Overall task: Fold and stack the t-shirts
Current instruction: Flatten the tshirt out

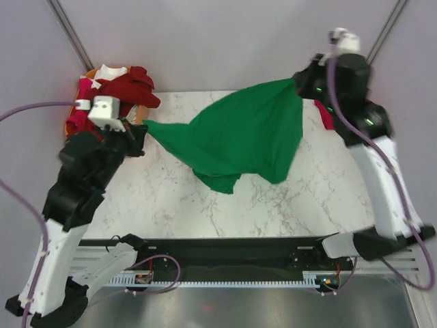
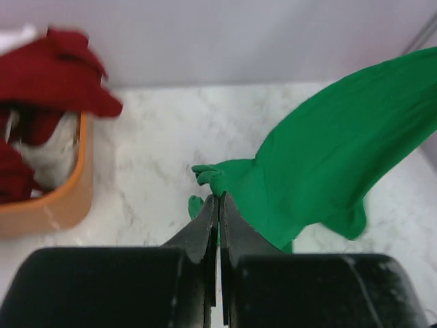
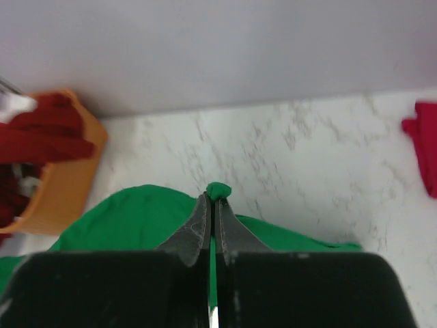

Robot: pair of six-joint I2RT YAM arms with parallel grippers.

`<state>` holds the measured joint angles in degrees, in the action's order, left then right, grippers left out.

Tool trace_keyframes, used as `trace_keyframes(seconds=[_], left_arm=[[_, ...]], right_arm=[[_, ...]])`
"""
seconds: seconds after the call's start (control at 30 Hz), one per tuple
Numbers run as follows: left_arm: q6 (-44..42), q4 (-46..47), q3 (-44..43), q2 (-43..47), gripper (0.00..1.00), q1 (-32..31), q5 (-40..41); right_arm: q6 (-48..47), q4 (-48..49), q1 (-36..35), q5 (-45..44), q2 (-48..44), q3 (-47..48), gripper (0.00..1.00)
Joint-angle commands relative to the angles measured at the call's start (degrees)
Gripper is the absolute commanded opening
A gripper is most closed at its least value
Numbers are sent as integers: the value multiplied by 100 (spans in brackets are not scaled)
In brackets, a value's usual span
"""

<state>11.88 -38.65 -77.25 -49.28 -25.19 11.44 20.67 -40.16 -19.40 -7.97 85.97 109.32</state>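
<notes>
The L hand [image 2: 218, 199] is clenched on one corner of the green t-shirt [image 1: 246, 133] and the R hand [image 3: 213, 197] on another, so the shirt hangs spread between them, w/ its lower part on the bench [image 1: 171, 205]. Dark red shirts [image 1: 130, 85] are heaped in the orange basket [image 2: 68, 198] at far left, and a bright red shirt [image 3: 427, 147] lies at far right.

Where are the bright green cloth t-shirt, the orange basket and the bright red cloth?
bright green cloth t-shirt [image 1: 252, 133]: top external view, middle of the cloth.
orange basket [image 2: 68, 198]: left wrist view, outer wall.
bright red cloth [image 3: 427, 147]: right wrist view, visible left part.
</notes>
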Motion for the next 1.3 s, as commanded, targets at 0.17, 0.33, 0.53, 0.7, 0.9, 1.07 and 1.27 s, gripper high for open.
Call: trace_keyframes(seconds=[0.17,0.33,0.53,0.7,0.9,1.07,1.27], left_arm=[[-1178,271,-1722,972,2,14,-2364],[-1302,271,-2425,1184,2,14,-2831],[-1241,183,-2944,754,2,32,-2763],[-1468,270,-2778,191,2,32,-2542],[-2092,1122,-2426,-1161,2,32,-2155],[-2383,1396,-3258,-3994,2,681,-2155],[-1744,1264,-5491,-7075,100,1411,-1619]], right_arm=[[-405,324,-3,181,-3629,-1324,0],[-458,308,-3,173,-4737,-1449,0],[-546,44,-2,-239,-4538,-1124,0],[-722,78,-2,-995,-3914,-1088,0],[-792,429,6,-1945,-2535,-1404,0],[-276,1282,593,-2254,-769,-1721,0],[227,794,1263,-1603,1797,-669,84]])
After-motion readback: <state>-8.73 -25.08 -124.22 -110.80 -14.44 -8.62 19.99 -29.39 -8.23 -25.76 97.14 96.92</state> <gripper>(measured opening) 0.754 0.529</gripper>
